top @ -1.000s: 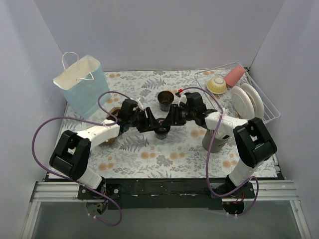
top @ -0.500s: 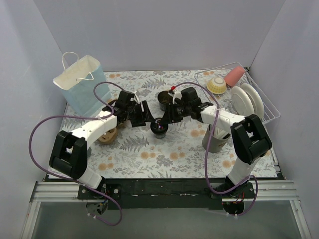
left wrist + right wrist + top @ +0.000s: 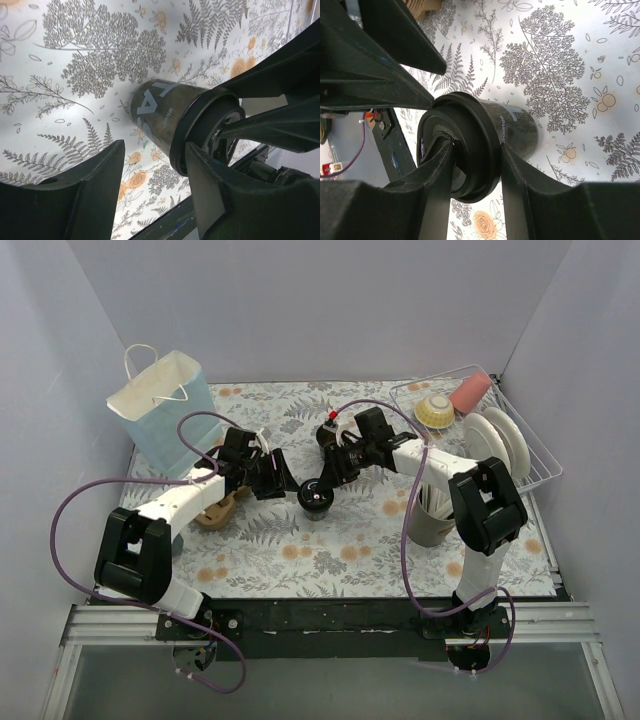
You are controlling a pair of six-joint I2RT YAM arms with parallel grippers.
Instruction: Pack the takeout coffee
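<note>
White floral table point(image 3: 300, 560), far left corner: aim for the paper bag point(image 3: 160, 410) there. With the right gripper point(image 3: 474, 150) pinching the lid point(image 3: 470, 120) rim of the black coffee cup point(image 3: 150, 107) mid-table, close the spread left gripper point(image 3: 155, 150) round its body before moving off.

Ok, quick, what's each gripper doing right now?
Left gripper: open, holding nothing.
Right gripper: closed on the black coffee cup, pinching its lid at the rim.

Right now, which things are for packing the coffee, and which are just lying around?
For the job:
coffee cup
paper bag

Just lying around:
dish rack
bowl
pink cup
plates
grey holder
</note>
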